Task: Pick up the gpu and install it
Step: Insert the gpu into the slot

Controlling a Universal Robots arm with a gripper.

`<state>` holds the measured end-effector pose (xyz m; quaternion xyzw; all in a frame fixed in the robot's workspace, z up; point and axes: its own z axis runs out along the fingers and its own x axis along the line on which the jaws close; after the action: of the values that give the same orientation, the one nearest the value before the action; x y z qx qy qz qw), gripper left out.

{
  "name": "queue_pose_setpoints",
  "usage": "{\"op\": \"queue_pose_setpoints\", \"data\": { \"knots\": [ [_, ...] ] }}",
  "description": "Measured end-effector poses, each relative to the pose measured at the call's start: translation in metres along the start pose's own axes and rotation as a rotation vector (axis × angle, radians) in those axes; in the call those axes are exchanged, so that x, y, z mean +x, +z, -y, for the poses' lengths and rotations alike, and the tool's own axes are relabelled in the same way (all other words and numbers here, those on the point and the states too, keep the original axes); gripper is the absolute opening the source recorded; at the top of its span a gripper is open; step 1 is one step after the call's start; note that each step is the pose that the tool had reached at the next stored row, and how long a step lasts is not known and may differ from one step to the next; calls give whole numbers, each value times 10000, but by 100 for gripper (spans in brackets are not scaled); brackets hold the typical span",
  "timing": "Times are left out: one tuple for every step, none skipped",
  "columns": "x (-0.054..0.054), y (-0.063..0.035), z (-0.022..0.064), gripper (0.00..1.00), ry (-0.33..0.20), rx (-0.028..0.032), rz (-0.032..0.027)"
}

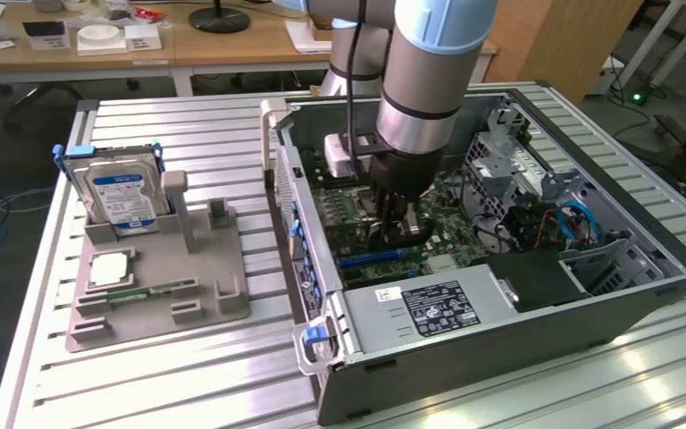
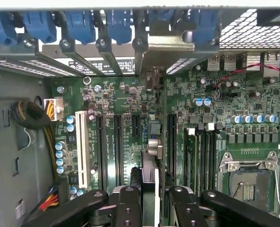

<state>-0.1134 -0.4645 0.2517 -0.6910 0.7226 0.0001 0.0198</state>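
Gpu edge-on, thin, dark, pale bracket, in hand over motherboard

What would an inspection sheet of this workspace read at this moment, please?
Surface: ribbed aluminium table, carrying the case and a tray.
Job's things: thin black gpu card, edge-on over the green motherboard inside the open black computer case; whether it is seated cannot be told.
Clutter: grey fixture tray with an upright silver hard drive with blue label and a slim green memory stick.
Grippers: black gripper shut on the gpu card.
Cables: yellow-and-black wire bundle; blue and red cables inside the case.
Surroundings: wooden desks behind the table.
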Motion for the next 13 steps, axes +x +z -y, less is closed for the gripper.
{"op": "queue_pose_setpoints", "data": {
  "knots": [
    [0,5,-3,27,0,0,0],
    [1,10,-4,27,-1,1,1],
    [0,15,-7,27,-1,0,0],
    [0,20,-10,27,0,0,0],
    [0,24,-14,27,1,0,0],
    [-1,29,-15,27,0,-1,0],
    [-1,34,-16,27,-1,1,0],
    [-1,39,-17,27,-2,0,0],
    [-1,44,-18,27,0,0,0],
    [-1,49,-20,27,0,0,0],
    [-1,52,-21,27,0,-1,-1],
    [-1,56,-22,27,0,-1,-1],
    [-1,59,-24,27,0,-1,-1]
  ]
}}
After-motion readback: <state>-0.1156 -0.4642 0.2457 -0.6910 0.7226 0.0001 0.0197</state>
